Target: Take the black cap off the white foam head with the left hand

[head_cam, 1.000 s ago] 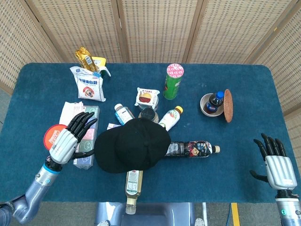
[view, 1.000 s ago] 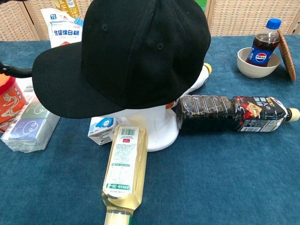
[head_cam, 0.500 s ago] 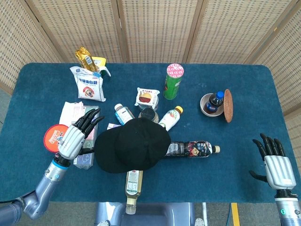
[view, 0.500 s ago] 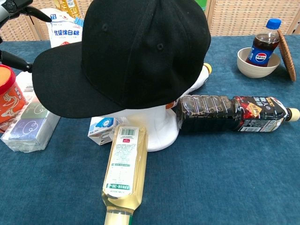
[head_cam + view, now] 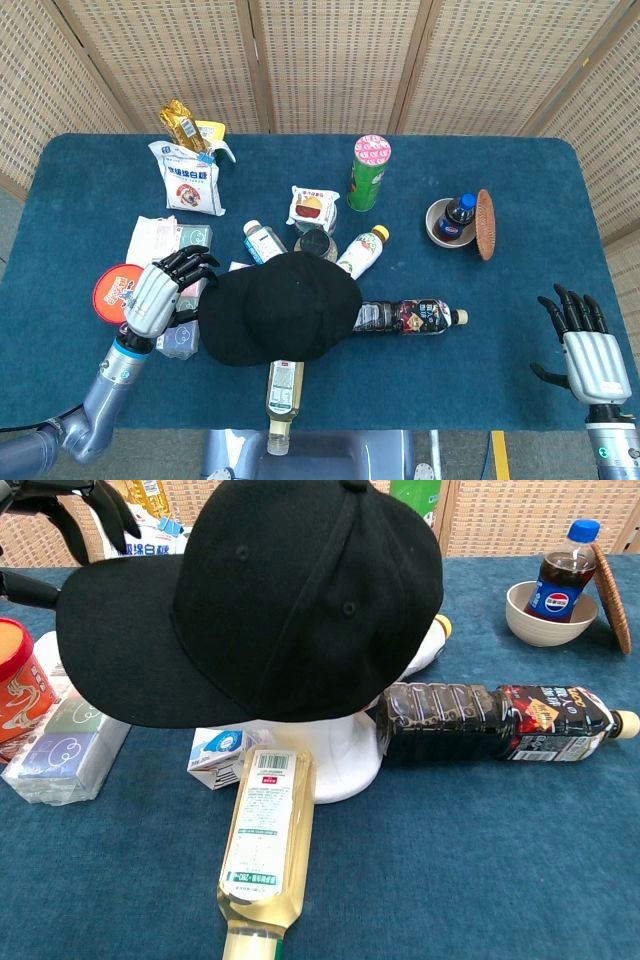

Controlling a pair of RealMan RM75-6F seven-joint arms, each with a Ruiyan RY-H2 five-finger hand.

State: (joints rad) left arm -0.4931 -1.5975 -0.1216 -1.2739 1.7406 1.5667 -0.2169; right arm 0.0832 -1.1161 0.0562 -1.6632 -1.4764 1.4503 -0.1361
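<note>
The black cap sits on the white foam head at the table's front middle, brim pointing toward my left. In the chest view the cap hides most of the head. My left hand is at the brim's left edge, its fingers curled in above the brim with a small gap showing below them. Its thumb lies beside the brim's edge. My right hand hovers at the front right corner, fingers spread and holding nothing.
A pale yellow bottle lies in front of the head, and a dark bottle lies to its right. A red tub and a tissue pack sit under my left hand. A bowl with a cola bottle stands far right.
My left hand has moved right to the brim and curled its fingers over it. The cap has shifted a little, its brim swinging left and up. The right hand has stayed put.
</note>
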